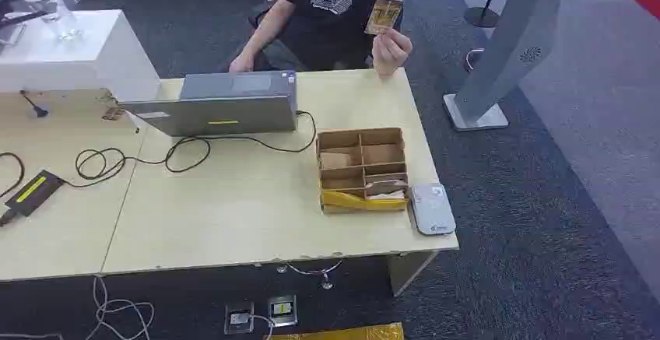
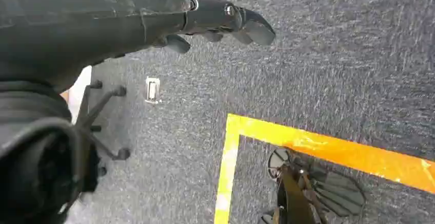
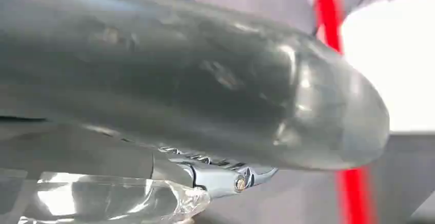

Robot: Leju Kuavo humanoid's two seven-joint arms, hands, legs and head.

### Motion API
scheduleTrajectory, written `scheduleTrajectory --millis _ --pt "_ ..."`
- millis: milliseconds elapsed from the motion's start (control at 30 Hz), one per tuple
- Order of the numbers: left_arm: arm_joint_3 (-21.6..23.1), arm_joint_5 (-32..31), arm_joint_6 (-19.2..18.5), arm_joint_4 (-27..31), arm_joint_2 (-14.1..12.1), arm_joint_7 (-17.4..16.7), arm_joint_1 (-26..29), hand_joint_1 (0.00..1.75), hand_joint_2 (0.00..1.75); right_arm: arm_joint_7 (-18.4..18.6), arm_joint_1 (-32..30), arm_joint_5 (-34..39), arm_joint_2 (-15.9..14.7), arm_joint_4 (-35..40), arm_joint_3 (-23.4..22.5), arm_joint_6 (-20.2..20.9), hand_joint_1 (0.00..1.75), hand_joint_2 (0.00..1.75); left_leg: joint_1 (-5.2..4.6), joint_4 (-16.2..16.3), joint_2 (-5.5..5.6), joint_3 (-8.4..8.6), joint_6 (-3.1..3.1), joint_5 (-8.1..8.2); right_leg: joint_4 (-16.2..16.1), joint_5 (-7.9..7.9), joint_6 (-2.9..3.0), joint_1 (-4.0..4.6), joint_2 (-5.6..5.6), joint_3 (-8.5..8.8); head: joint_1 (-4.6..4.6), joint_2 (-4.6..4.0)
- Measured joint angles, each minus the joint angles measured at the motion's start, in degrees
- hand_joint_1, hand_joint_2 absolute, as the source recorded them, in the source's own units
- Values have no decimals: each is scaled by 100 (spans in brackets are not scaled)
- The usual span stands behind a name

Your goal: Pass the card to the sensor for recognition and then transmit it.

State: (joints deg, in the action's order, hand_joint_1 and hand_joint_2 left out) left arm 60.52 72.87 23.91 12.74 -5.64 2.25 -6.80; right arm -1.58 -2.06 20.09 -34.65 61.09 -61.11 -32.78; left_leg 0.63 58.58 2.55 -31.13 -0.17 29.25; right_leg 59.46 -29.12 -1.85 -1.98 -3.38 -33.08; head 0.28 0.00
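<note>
- I see a pale wooden table (image 1: 233, 215) on dark grey carpet (image 1: 545, 223), made of two tops butted side by side; I take the cardboard organizer box (image 1: 362, 169) near its right end as my landmark.
- The box is divided into compartments; some hold flat brown and white pieces, which I cannot identify.
- Just right of the box, at the table's near right corner, lies the white sensor (image 1: 433, 208), flat on the wood.
- Beyond the box, across the table, a person in a dark shirt sits and holds the card (image 1: 384, 15) up in a raised hand (image 1: 391, 48), well above the tabletop.
- Left of the box stands an open grey laptop (image 1: 222, 106); a black cable (image 1: 179, 153) loops from it toward a small black device (image 1: 31, 191) far to the left.
- Further left, a white housing (image 1: 70, 52) sits at the table's back edge.
- Right of the box, off the table, a grey stand (image 1: 498, 60) rises from the carpet.
- My left hand (image 2: 225, 21) hangs over carpet with yellow floor tape (image 2: 308, 144) and a chair base (image 2: 105, 126) beneath; its fingers are loosely spread and hold nothing.
- My right hand (image 3: 220, 175) is mostly hidden by its grey cover; I cannot tell how its fingers lie.
</note>
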Motion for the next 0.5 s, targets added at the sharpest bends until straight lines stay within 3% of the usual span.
scheduleTrajectory --millis 100,233,267,333,400,500 --pt "0 -26 -7 0 0 13 1 0 0 -79 -247 -24 -301 336 153 454 0 0 3 0 3 -6 0 0 0 -1 0 3 1 0 -2 0" --pt "0 -26 -4 0 11 39 3 0 0 479 -697 -589 -496 1391 538 397 0 0 4 -1 13 -12 -1 -1 3 -3 0 5 2 -4 -7 0" --pt "0 -26 -4 0 15 50 -1 0 0 545 -708 -678 -513 1579 619 371 0 175 7 -1 5 -9 -2 -1 3 -3 0 7 -1 -2 2 0" --pt "0 -15 -11 0 26 68 -19 0 0 808 -836 -908 -603 1981 873 226 0 175 8 -2 27 -17 1 -4 4 -4 0 6 25 15 2 0" --pt "0 22 -37 0 33 77 -18 0 0 1212 -927 -1266 -817 2643 1485 -106 0 175 3 -2 30 -18 -1 -10 8 -3 0 1 28 5 -11 0" --pt "0 39 -48 0 35 79 -30 0 0 1456 -923 -1510 -1142 3442 2285 -224 0 175 5 -2 36 -10 7 -19 8 -2 -2 6 34 13 2 0"
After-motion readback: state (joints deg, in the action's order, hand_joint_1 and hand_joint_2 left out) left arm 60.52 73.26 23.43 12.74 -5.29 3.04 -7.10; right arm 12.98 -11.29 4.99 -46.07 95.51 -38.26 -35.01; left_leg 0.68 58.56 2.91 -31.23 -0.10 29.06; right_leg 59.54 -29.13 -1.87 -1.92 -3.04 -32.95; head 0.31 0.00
